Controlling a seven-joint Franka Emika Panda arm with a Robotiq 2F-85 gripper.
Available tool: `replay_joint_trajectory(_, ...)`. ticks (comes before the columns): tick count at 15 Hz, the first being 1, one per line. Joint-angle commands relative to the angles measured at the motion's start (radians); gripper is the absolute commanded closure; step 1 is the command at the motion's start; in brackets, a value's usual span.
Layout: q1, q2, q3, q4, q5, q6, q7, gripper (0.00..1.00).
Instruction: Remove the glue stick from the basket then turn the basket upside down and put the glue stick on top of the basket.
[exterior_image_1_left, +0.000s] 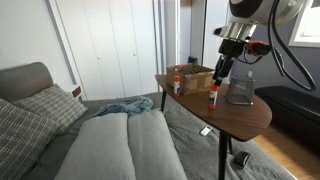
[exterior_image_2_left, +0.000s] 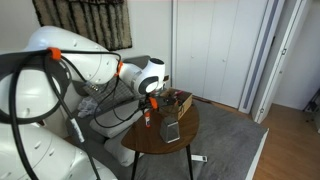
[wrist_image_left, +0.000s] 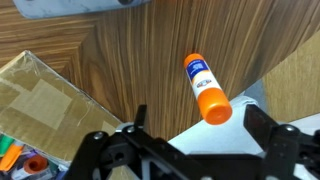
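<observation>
The glue stick (exterior_image_1_left: 213, 95), a white tube with an orange cap, stands upright on the round wooden table (exterior_image_1_left: 235, 118), outside the basket. The grey mesh basket (exterior_image_1_left: 240, 92) stands just beside it; I cannot tell which way up it is. Both also show in an exterior view: the glue stick (exterior_image_2_left: 150, 119) and the basket (exterior_image_2_left: 172, 130). My gripper (exterior_image_1_left: 221, 70) hangs directly above the glue stick. In the wrist view the gripper (wrist_image_left: 200, 125) is open. The glue stick (wrist_image_left: 203, 85) lies between the two fingers, below them and untouched. The basket is partly in the wrist view, at the top left edge.
A brown box (exterior_image_1_left: 195, 76) with small items stands at the back of the table, a second glue stick beside it. The table edge is close to the glue stick (wrist_image_left: 250, 85). A sofa with a blanket (exterior_image_1_left: 120, 110) lies next to the table.
</observation>
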Motion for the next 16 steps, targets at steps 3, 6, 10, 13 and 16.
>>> replay_joint_trajectory(3, 0.033, 0.043, -0.018, 0.011, -0.045, 0.035, 0.068, 0.46)
replay_joint_trajectory(6, 0.035, 0.050, -0.021, 0.011, -0.042, 0.032, 0.070, 0.68)
replay_joint_trajectory(10, 0.028, 0.017, -0.023, 0.016, -0.062, 0.008, 0.083, 0.94)
replay_joint_trajectory(13, 0.024, -0.041, -0.025, 0.029, -0.097, -0.028, 0.101, 0.92)
replay_joint_trajectory(16, 0.008, -0.128, -0.022, 0.053, -0.189, -0.087, 0.147, 0.92)
